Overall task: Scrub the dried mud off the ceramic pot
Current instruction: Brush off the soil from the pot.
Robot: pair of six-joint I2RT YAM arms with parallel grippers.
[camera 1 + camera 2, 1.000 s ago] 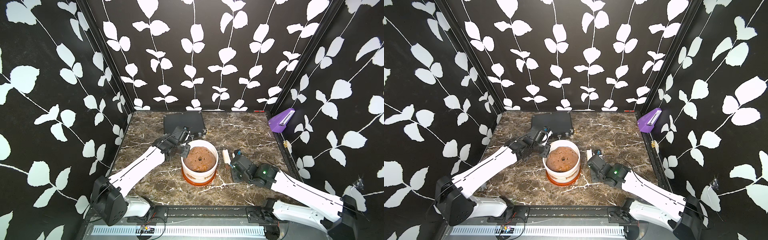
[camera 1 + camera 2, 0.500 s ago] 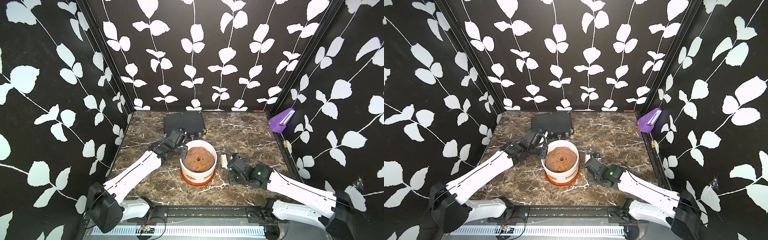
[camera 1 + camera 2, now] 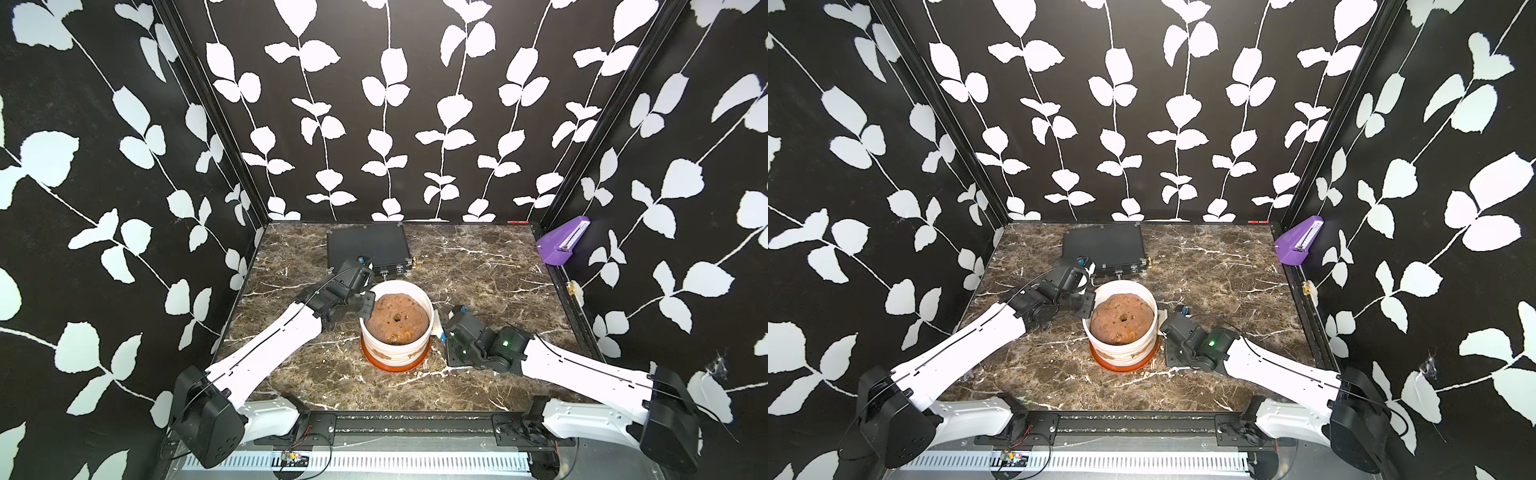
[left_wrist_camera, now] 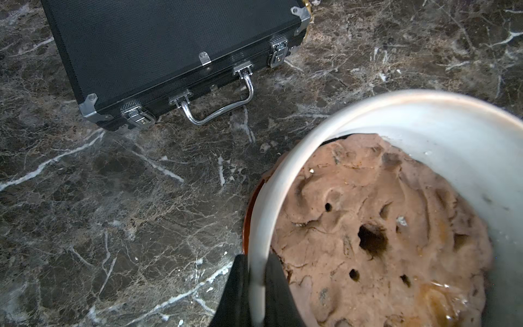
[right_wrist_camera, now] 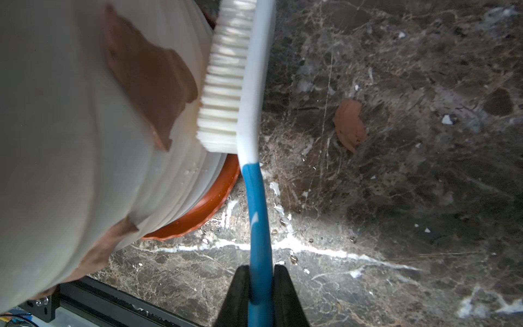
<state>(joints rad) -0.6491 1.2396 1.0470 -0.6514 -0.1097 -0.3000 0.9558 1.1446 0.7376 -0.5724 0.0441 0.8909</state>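
Note:
The white ribbed ceramic pot (image 3: 409,353) (image 3: 1133,353) stands on an orange-brown saucer (image 3: 395,368) mid-table. My left gripper (image 4: 257,271) (image 3: 365,305) is shut on the pot's rim (image 4: 283,175), one finger inside and one outside. My right gripper (image 5: 260,280) (image 3: 446,328) is shut on the blue handle of a brush (image 5: 257,212). The brush's white bristles (image 5: 226,85) press the pot's wall (image 5: 56,113) beside a patch of dried mud (image 5: 147,73). More of the same mud (image 5: 104,249) sits lower on the wall.
A lumpy brown mound (image 3: 397,318) with a hole fills the pot. A black case (image 3: 368,247) (image 4: 169,51) lies behind it, its handle toward the pot. A purple holder (image 3: 563,245) hangs on the right wall. A brown flake (image 5: 349,124) lies on the marble.
My right gripper has moved left with the brush, bringing the bristles up against the pot's right side. The left gripper keeps its hold on the rim.

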